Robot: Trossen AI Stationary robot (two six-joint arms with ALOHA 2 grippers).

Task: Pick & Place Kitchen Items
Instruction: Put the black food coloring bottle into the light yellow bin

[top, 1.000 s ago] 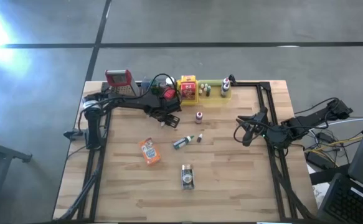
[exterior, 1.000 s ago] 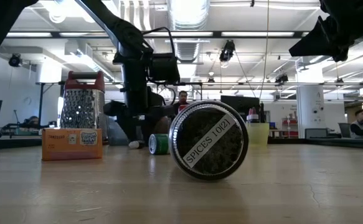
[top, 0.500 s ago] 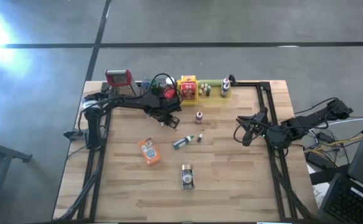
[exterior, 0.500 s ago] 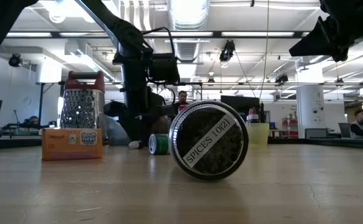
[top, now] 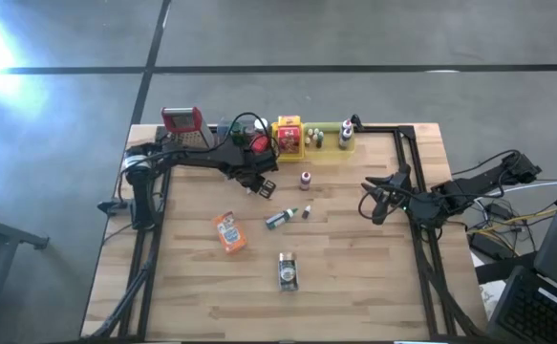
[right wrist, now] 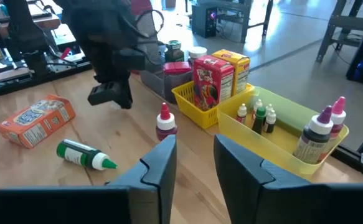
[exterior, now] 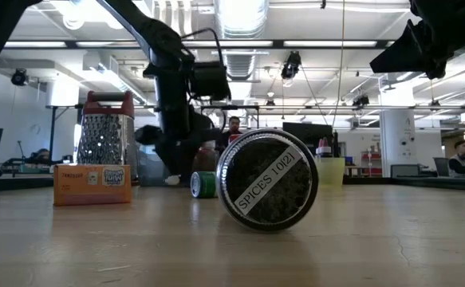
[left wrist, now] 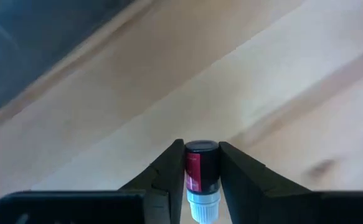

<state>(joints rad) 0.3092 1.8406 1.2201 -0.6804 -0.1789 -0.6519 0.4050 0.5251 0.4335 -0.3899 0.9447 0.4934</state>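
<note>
Small dark-red bottle w/ white cap (left wrist: 201, 177): pinched between the left tool's (top: 256, 184) two fingers, across the body, cap pointing back toward the wrist. The wrist view shows bare wood past it; whether it's clear of the light wooden worktop (top: 354, 277) can't be told. Looks light, rigid, smooth plastic or glass, round, so prob. slippery and apt to twist; a grip on the mid body, as here, seems best, not on the cap.

Left tool sits at about 11 o'clock of the worktop centre. Close at 1 o'clock from it: yellow slotted basket w/ boxes (top: 289, 139) and pale-green shallow tray (top: 330, 153) w/ more tiny bottles. A red-capped bottle (top: 305, 179) stands near, at 3 o'clock, so a low swing that way could tip it. Open wood toward 6–7 o'clock, apart from the orange carton (top: 228, 231).

Right tool (top: 374, 203): idle at 3 o'clock side, fingers parted, holding nothing.
</note>
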